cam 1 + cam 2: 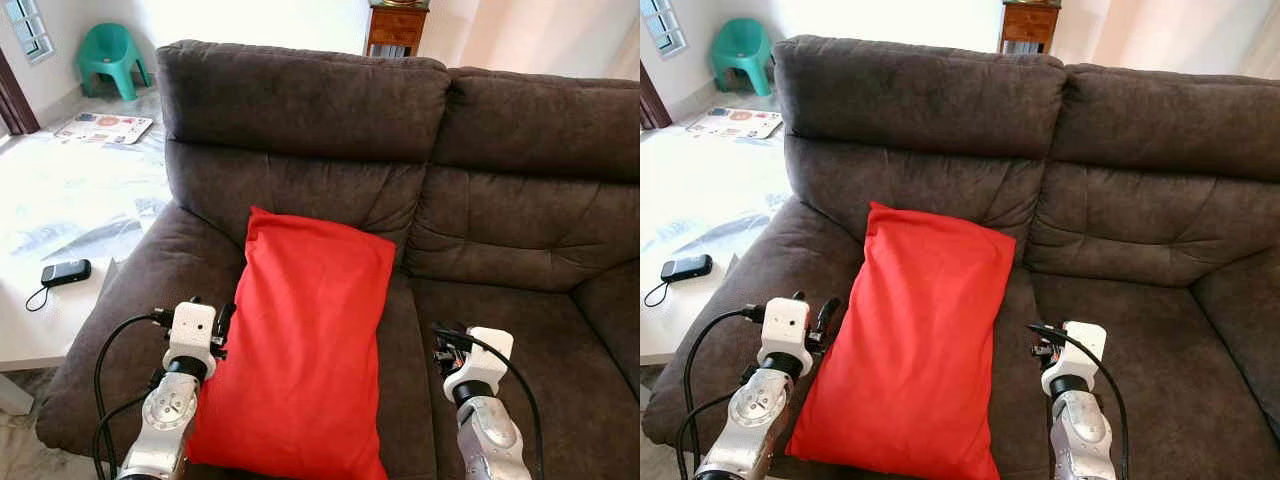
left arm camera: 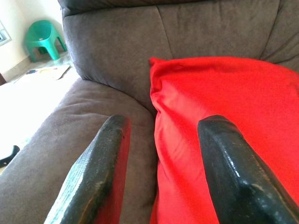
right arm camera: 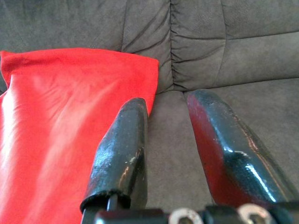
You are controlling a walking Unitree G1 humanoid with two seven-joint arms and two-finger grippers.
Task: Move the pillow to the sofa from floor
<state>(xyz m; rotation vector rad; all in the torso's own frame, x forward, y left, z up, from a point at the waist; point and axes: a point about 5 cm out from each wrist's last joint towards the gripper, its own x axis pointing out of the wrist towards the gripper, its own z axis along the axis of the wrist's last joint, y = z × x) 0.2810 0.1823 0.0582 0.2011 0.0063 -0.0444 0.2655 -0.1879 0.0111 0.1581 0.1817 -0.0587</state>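
Pillow (image 1: 305,350): red and long, lying on the left seat of the brown sofa (image 1: 520,230). Top end up against the back cushion, bottom end down at the front edge of the seat. Already off the floor.

Far left, at the back of the room: a small green chair (image 1: 112,58). Just in front of it, flat on the floor, a sheet with pictures (image 1: 104,127). Nearer, beside the sofa's left arm, a white table (image 1: 40,340) with a little black gadget (image 1: 66,272) on it, a thin cord looping out of its end.

Next, the left gripper (image 2: 166,126), low over the sofa's soft left arm and just beside the pillow's left edge. Two black fingers (image 2: 100,163) spread wide apart, holding nothing. One finger over the brown sofa, the other over the red cloth. Touching the pillow or not: cannot tell.

Then the pillow itself, between the two grippers.

Right of the pillow, the right gripper (image 3: 170,100), over the brown seat near the dip between the two seats. Fingers wide apart too, nothing in between, the red edge just beside one finger.

Farther right, the other seat of the sofa, bare brown cloth.

Behind the sofa's back, a brown wooden cabinet (image 1: 397,30).
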